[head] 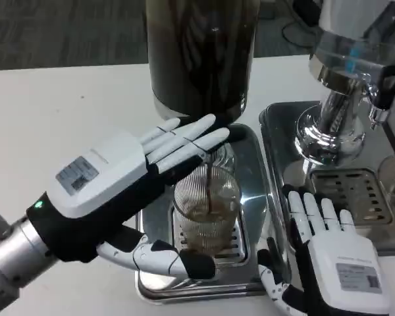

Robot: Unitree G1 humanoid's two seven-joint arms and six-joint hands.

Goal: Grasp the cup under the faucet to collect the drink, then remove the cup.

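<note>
Ribbed clear glass forms the cup (207, 207), which is standing on the grated drip tray (253, 164) directly under the faucet of the dark drink dispenser (201, 52). A thin brown stream (211, 187) is falling into the cup, and brown liquid is pooling in its lower part; the fill appears well short of the rim.

The left hand (128, 187) is reaching to the dispenser's faucet, above the cup: its fingers (184, 141) are lying extended and close together above the rim, and its thumb (168, 258) is held in the air, well above the base. Whether the fingers are actually pressing the faucet cannot be told. The right hand (332, 253) is resting flat with fingers spread apart, holding nothing, between the tray and the neighbouring chrome machine (345, 85).

Risks from this point, as judgement:
- The left fingers are lying near the stream, so a small shift could deflect liquid onto the hand.
- A loose hold on smooth ribbed glass could let the cup slip or tilt on lifting.
- Withdrawing the cup while the stream is flowing would spill drink onto the tray.
- Waiting too long would overfill the cup.
</note>
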